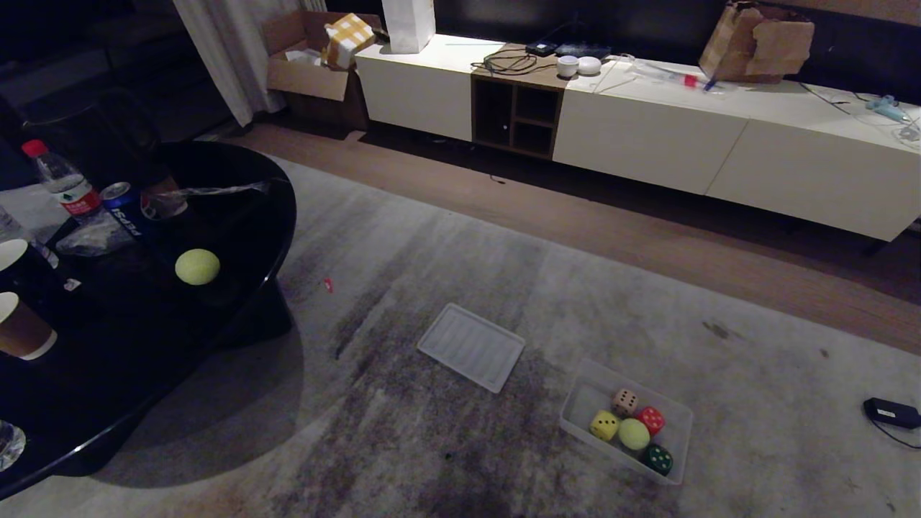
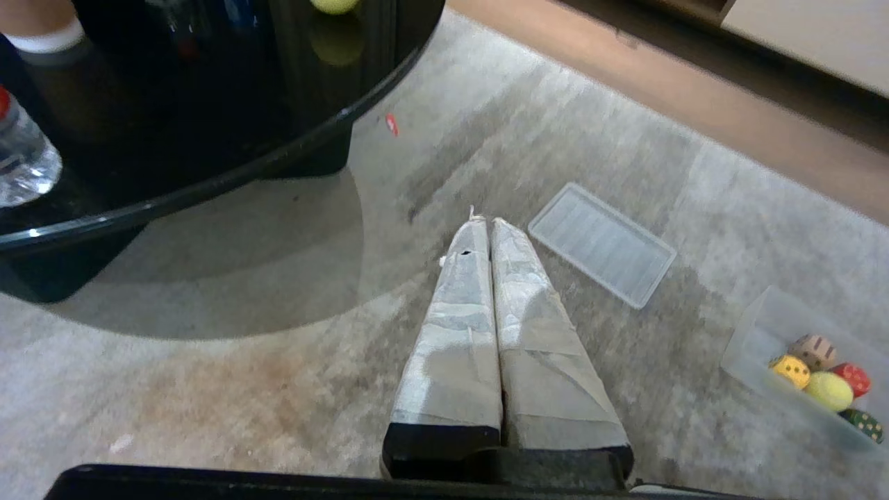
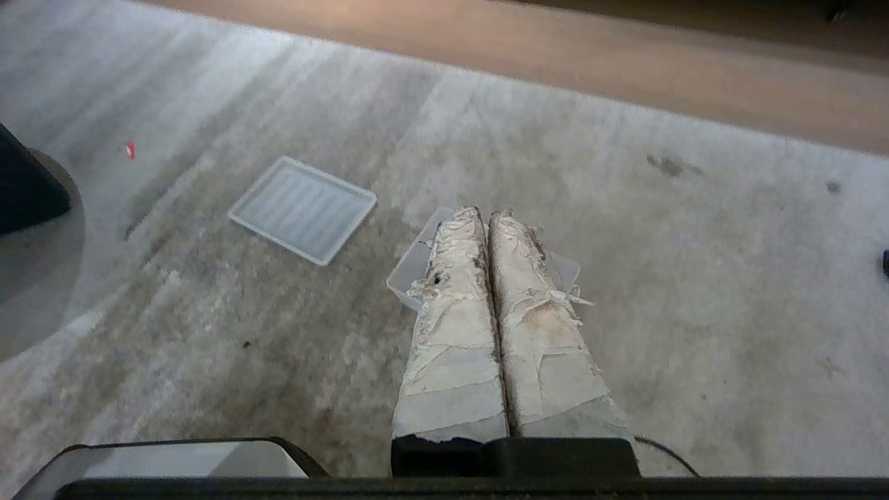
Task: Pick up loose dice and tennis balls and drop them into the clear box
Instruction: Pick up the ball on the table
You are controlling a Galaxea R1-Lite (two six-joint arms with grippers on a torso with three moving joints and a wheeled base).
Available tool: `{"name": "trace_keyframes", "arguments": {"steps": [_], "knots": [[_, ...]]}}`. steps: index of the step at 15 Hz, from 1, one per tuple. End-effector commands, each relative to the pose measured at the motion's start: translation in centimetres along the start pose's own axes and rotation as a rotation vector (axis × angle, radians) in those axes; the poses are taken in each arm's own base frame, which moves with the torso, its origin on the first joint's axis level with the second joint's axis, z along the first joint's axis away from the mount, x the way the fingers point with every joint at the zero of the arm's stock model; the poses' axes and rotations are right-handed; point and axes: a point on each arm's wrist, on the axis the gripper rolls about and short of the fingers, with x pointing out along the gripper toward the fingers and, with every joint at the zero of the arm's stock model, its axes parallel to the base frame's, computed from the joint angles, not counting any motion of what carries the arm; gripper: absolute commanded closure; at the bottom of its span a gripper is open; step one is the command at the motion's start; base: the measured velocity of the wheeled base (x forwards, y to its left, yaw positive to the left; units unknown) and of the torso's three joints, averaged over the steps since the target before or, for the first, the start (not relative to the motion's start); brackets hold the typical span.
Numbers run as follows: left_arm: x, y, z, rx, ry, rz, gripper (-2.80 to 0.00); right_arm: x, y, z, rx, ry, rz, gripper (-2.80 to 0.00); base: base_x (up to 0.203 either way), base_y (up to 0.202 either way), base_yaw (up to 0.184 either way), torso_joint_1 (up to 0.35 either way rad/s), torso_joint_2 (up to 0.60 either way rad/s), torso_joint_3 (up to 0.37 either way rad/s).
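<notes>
Five pieces sit in the clear box (image 1: 584, 385); one tennis ball (image 1: 197, 266) lies loose on the black table (image 1: 237, 173).

From my head, the box rests on the grey rug (image 1: 504, 230) at about five o'clock, holding a tan die (image 1: 624, 401), a red die (image 1: 652, 419), a yellow die (image 1: 604, 425), a dark green die (image 1: 658, 459) and a second tennis ball (image 1: 634, 434) packed together in its near end. Its ribbed lid (image 1: 471, 347) lies flat on the rug just beside it, toward ten o'clock of the box. My left gripper (image 2: 484, 222) hangs above bare rug, fingers pressed together and empty. My right gripper (image 3: 488, 214) hangs above the box, fingers likewise pressed together, pinching nothing.
</notes>
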Motion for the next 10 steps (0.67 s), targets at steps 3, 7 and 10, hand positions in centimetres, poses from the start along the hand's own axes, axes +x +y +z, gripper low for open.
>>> {"name": "trace_keyframes", "arguments": {"steps": [3,7,10], "knots": [[0.02,0.01,-0.04,-0.001,0.002,0.001,0.00,0.07,-0.01,-0.21,0.001,0.009,-0.001,0.00,0.000,0.000,0.000,0.003,0.00,0.202],[0.02,0.01,-0.04,-0.001,0.002,0.001,0.00,0.07,-0.01,-0.19,0.001,0.008,-0.001,0.00,0.000,0.000,0.000,-0.002,0.00,0.199],[0.02,0.01,-0.04,-0.001,0.002,0.001,0.00,0.07,-0.01,-0.19,0.004,0.008,-0.001,0.00,0.000,0.000,0.000,0.003,0.00,0.201]]}}
